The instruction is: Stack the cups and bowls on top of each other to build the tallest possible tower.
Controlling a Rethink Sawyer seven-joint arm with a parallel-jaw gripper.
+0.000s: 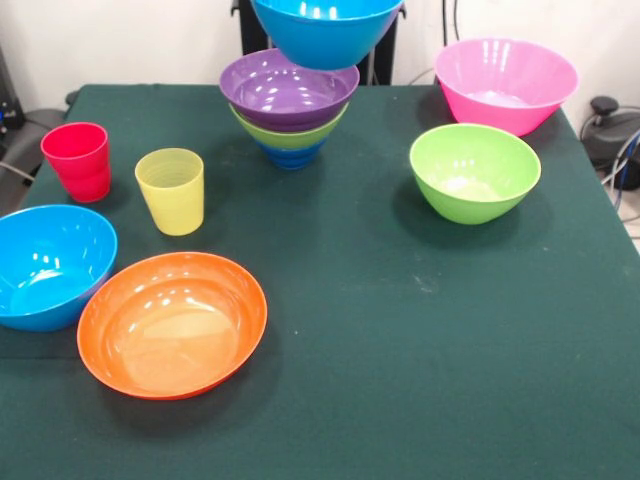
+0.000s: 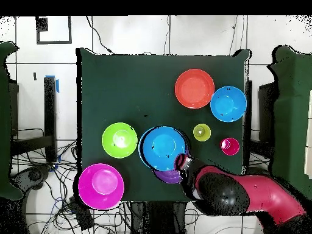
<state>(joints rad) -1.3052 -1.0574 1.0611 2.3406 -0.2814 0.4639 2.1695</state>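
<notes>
Held above the tower (image 1: 290,115) at the green desk (image 1: 420,330) far edge: glossy light blue plastic bowl (image 1: 327,28), raised clear of the purple bowl (image 1: 288,90) for nesting, probably next. Claw (image 2: 181,162) at the bowl's rim in the overhead view (grip presumed, opening impossible to tell). Red tumbler (image 1: 78,160), ridged yellow tumbler (image 1: 171,190) waiting aside.
</notes>
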